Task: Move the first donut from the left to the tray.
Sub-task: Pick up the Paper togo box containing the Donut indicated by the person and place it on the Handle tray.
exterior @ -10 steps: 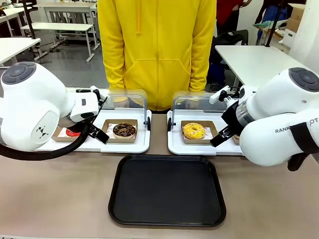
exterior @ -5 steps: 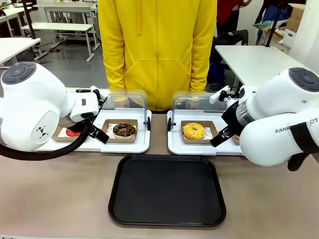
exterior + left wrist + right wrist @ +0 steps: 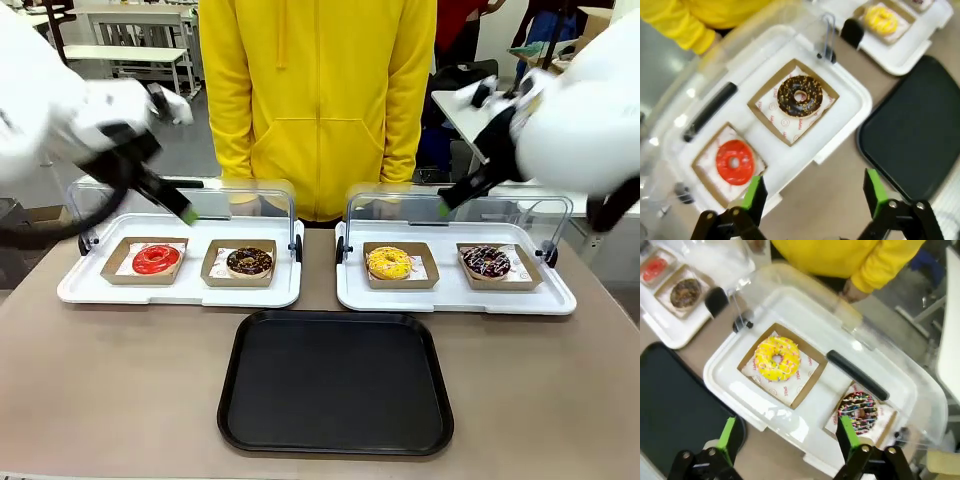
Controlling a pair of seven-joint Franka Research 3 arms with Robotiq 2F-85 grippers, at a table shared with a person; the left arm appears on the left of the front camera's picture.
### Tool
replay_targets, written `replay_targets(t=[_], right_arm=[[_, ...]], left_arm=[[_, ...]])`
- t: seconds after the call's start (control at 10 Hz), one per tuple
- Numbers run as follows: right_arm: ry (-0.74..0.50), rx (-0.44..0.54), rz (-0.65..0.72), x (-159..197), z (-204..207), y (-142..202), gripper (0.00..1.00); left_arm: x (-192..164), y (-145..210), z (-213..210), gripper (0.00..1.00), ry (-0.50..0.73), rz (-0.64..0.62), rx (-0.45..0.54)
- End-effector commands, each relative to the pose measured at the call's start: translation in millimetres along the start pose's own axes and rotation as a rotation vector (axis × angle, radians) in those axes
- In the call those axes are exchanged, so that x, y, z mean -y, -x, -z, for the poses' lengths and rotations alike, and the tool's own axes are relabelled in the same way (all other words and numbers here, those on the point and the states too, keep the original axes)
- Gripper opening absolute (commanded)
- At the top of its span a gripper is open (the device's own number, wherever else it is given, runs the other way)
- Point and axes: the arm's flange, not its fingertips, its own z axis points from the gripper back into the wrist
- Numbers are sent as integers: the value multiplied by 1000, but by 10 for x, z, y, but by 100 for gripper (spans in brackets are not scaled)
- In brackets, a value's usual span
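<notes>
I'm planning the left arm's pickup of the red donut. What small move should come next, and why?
Probably shift the open left end effector sideways over the red donut, then lower it. In the left wrist view the donut lies untouched beside one finger rather than between the two, and the black tray holds nothing yet.

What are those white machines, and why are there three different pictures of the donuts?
Two white robot arms work at a table, opposite a person in a yellow hoodie. The front picture looks across the table from between the arms. The other two come from cameras on each wrist, looking down past the left gripper and the right gripper. Both are open, holding nothing. White display trays hold a red donut, chocolate donut, yellow donut and another dark donut. A black tray lies in front.
</notes>
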Motion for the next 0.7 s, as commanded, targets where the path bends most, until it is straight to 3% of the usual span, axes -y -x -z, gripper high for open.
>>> replay_targets(t=[0.0, 0.1, 0.2, 0.4, 0.6], right_arm=[[-169, 44, -57, 673, -358, 181, 100], [-237, 95, -102, 1004, -544, 374, 100], [-300, 149, -151, 1311, -667, 603, 100], [-357, 264, -186, 1890, -846, 1106, 100], [-403, 377, -163, 2158, -930, 1441, 100]], left_arm=[[-513, 28, -370, 100, 161, 104, 8], [-727, 113, -467, 100, 217, 105, 50], [-953, 282, -536, 100, 315, 189, 80], [-1381, 680, -660, 100, 348, 215, 225], [-1758, 1101, -770, 100, 419, 337, 334]])
